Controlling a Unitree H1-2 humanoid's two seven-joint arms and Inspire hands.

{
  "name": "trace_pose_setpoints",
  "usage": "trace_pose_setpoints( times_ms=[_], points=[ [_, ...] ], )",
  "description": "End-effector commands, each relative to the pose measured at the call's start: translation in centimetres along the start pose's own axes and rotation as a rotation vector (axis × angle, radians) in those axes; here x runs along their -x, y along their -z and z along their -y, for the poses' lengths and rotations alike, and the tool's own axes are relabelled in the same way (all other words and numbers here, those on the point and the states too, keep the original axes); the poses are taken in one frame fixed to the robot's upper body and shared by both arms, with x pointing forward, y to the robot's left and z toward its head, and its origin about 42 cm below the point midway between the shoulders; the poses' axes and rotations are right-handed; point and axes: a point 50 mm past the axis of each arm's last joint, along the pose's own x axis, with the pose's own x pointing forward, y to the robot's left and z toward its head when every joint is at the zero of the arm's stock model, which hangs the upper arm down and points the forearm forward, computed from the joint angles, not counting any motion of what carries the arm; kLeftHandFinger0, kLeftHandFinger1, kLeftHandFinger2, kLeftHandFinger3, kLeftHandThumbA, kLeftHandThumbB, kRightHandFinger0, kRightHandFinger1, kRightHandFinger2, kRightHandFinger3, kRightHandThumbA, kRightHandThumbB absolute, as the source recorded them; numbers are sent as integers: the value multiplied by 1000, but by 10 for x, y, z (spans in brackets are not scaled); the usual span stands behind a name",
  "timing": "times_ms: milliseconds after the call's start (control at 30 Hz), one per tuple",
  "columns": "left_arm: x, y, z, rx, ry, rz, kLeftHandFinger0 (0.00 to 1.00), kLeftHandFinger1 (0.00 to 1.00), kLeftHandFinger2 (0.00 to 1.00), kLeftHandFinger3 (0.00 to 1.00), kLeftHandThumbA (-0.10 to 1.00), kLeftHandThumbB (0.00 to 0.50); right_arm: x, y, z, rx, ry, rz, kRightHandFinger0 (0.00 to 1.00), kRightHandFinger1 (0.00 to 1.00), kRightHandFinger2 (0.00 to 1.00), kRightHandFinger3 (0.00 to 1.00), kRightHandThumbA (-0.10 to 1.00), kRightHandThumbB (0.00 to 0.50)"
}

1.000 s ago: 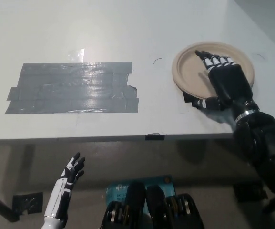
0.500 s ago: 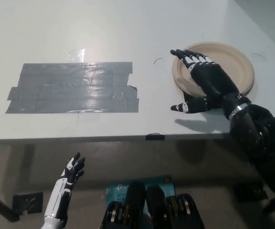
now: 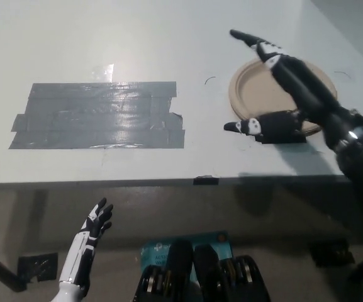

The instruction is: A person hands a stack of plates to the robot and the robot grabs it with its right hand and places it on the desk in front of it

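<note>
A stack of tan paper plates (image 3: 256, 91) lies flat on the white desk (image 3: 168, 38) at the right. My black right hand (image 3: 288, 85) hovers over the plates with its fingers stretched out and apart, holding nothing; the fingertips reach past the plates' far-left rim and the thumb sticks out to the left near the front rim. The hand covers the right part of the stack. My white left hand (image 3: 92, 236) rests low at the lower left, below the desk's front edge, fingers spread.
A large patch of grey tape strips (image 3: 96, 116) covers the desk's left middle. A small black tape piece (image 3: 205, 180) sits on the front edge. Below the desk are a blue item (image 3: 162, 248) and dark floor.
My right hand has lifted away toward the upper left. The plates stay on the desk. The left hand has not moved.
</note>
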Motion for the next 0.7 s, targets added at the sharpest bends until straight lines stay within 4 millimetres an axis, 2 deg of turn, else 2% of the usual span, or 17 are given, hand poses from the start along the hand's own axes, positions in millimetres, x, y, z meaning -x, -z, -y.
trace_pose_setpoints(
  times_ms=[0, 33, 100, 167, 267, 300, 333, 367, 400, 433, 500, 567, 633, 667],
  points=[
    [-9, -13, 2, 20, 16, 39, 1000, 1000, 1000, 1000, 1000, 249, 114, -126, 53, -277, 69, 406, 1000, 1000, 1000, 1000, 1000, 484],
    [-7, -12, 2, 21, 15, 34, 1000, 1000, 1000, 1000, 1000, 250, 117, -126, 50, -284, 70, 403, 1000, 1000, 1000, 1000, 1000, 481],
    [-3, -10, 3, 20, 14, 28, 1000, 1000, 1000, 1000, 1000, 249, 130, -120, 38, -324, 84, 393, 1000, 1000, 1000, 1000, 1000, 444],
    [3, -6, 5, 22, 13, 19, 1000, 1000, 1000, 1000, 1000, 251, 145, -113, 22, -384, 102, 345, 1000, 1000, 1000, 1000, 1000, 423],
    [9, -3, 7, 27, 14, 7, 1000, 1000, 1000, 1000, 1000, 252, 159, -102, 3, -448, 130, 249, 1000, 1000, 1000, 1000, 1000, 455],
    [13, 0, 8, 28, 15, 0, 1000, 1000, 1000, 1000, 1000, 241, 165, -91, -10, -502, 138, 197, 1000, 1000, 1000, 1000, 1000, 453],
    [14, 1, 8, 29, 14, 0, 1000, 1000, 1000, 1000, 1000, 238, 168, -86, -16, -520, 147, 167, 1000, 1000, 1000, 1000, 1000, 479],
    [16, 2, 8, 34, 14, -2, 1000, 1000, 1000, 1000, 1000, 253, 176, -66, -37, -562, 165, 65, 1000, 1000, 1000, 1000, 1000, 442],
    [17, 2, 8, 35, 15, -5, 1000, 1000, 1000, 1000, 1000, 254, 177, -62, -41, -572, 165, 48, 1000, 1000, 1000, 1000, 1000, 432],
    [19, 4, 9, 35, 18, -10, 1000, 1000, 1000, 1000, 1000, 261, 180, -47, -55, -619, 164, 1, 1000, 1000, 1000, 1000, 1000, 387],
    [21, 5, 10, 37, 22, -14, 1000, 1000, 1000, 1000, 1000, 262, 182, -34, -68, -662, 167, -49, 1000, 1000, 1000, 1000, 1000, 392],
    [22, 4, 10, 42, 20, -12, 1000, 1000, 1000, 1000, 1000, 260, 180, -1, -100, -723, 181, -161, 1000, 1000, 1000, 1000, 1000, 314],
    [22, 4, 9, 42, 19, -7, 1000, 1000, 1000, 1000, 1000, 264, 179, 12, -112, -715, 183, -200, 1000, 1000, 1000, 1000, 1000, 292],
    [22, 5, 9, 40, 19, -7, 1000, 1000, 1000, 1000, 1000, 265, 179, 24, -124, -716, 165, -251, 1000, 1000, 1000, 1000, 1000, 287]
  ],
)
